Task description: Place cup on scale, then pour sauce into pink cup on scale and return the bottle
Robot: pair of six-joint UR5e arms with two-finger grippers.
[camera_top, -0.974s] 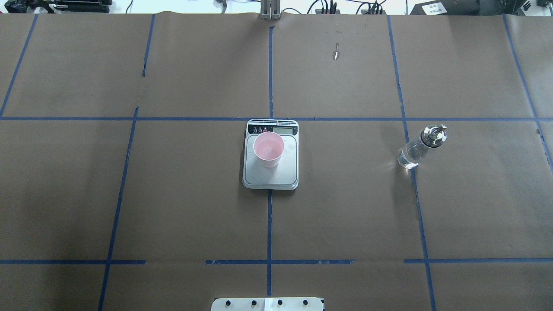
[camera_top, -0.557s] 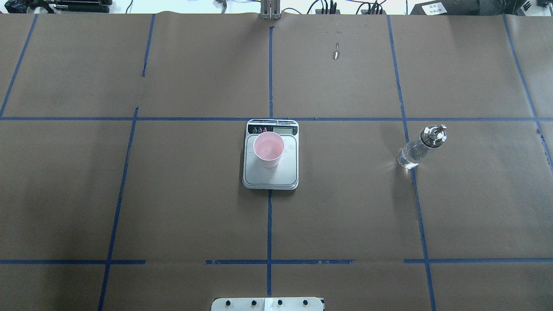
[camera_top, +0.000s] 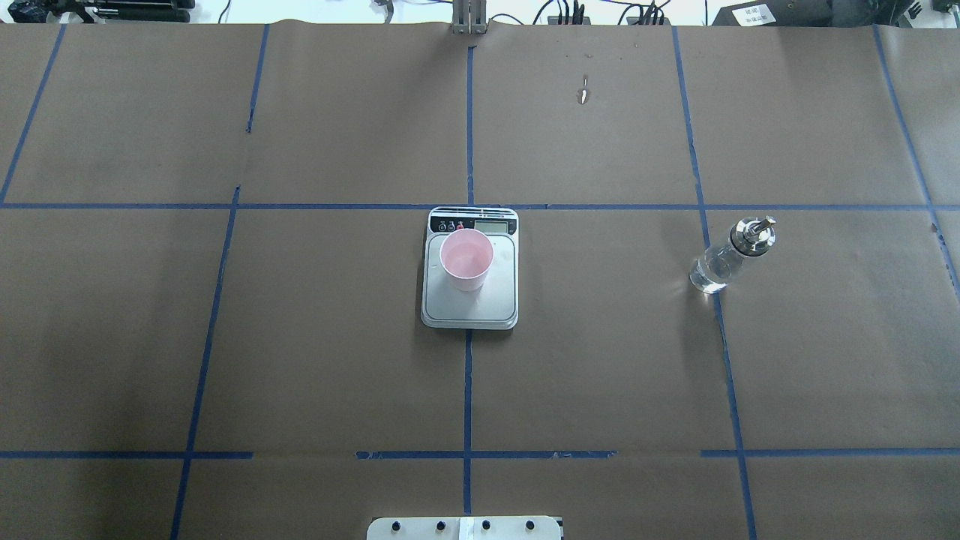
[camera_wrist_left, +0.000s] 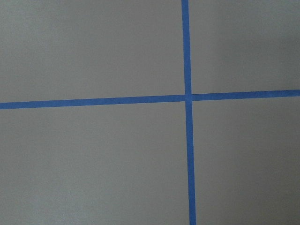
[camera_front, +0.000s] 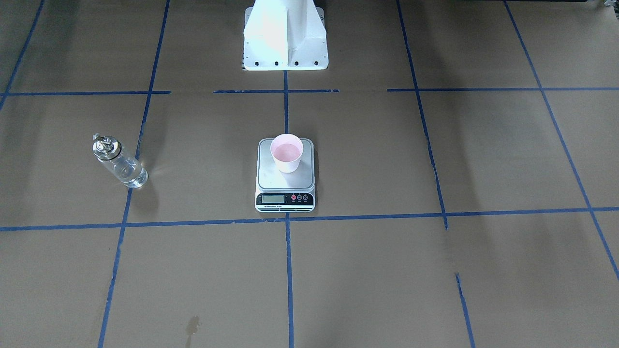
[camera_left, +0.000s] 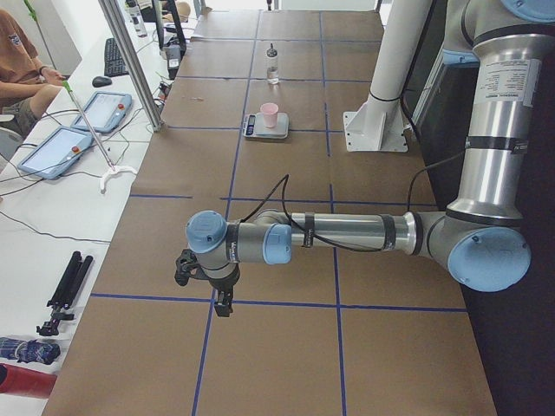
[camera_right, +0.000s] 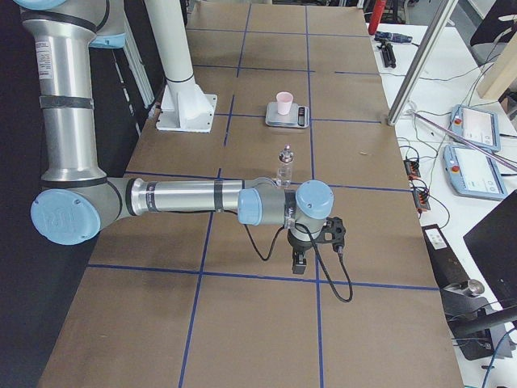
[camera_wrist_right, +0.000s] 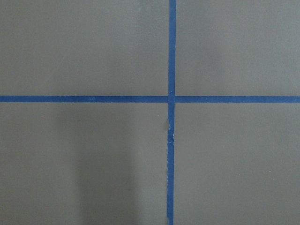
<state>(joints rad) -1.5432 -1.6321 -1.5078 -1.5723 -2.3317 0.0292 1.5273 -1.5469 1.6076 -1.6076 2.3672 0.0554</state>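
Note:
The pink cup (camera_top: 466,259) stands upright on the steel plate of the scale (camera_top: 472,309) at the table's middle, also seen from the front (camera_front: 287,153). The glass bottle (camera_top: 724,259) with its silver spout stands upright on the table far to the right, clear sauce (camera_front: 126,173) in its lower part. Neither gripper touches any of them. My left gripper (camera_left: 224,303) hangs over the table's left end and my right gripper (camera_right: 299,265) over the right end, well beyond the bottle (camera_right: 284,166). I cannot tell whether either is open or shut.
Brown paper with blue tape grid lines (camera_top: 467,375) covers the table. The robot's white pedestal (camera_front: 285,36) stands behind the scale. Both wrist views show only a tape crossing. A person sits by tablets (camera_left: 95,108) on the side bench.

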